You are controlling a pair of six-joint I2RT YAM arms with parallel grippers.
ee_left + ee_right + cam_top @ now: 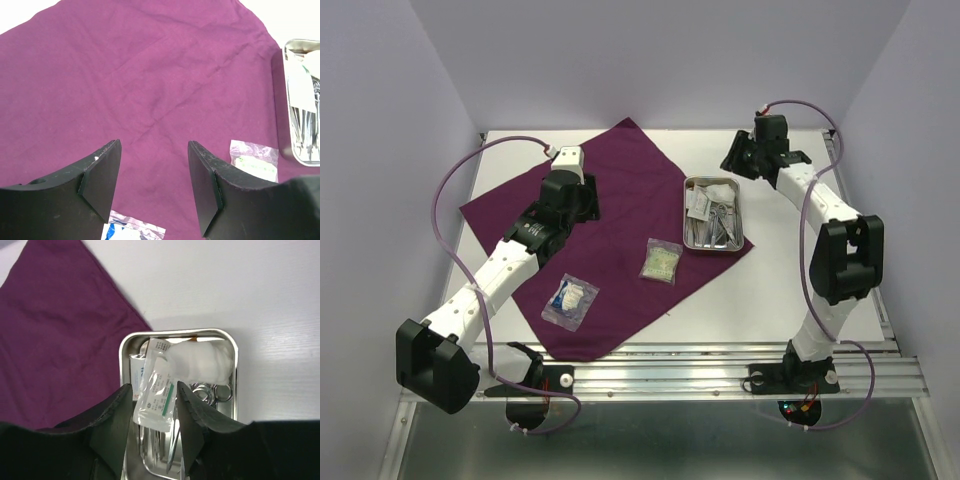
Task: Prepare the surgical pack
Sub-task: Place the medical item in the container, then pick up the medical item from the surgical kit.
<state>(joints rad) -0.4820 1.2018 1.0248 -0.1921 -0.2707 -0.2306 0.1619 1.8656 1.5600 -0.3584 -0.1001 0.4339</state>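
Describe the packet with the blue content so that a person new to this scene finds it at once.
Start from the large purple cloth spread on the table. Near its corner at the bottom of the top view lies a clear packet. Unlike the other loose packet, which holds something pale green, this one holds something white and blue.

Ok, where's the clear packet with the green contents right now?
In the top view the green-filled clear packet lies on the dark-purple cloth, between the shiny steel tray and the blue-and-white packet.
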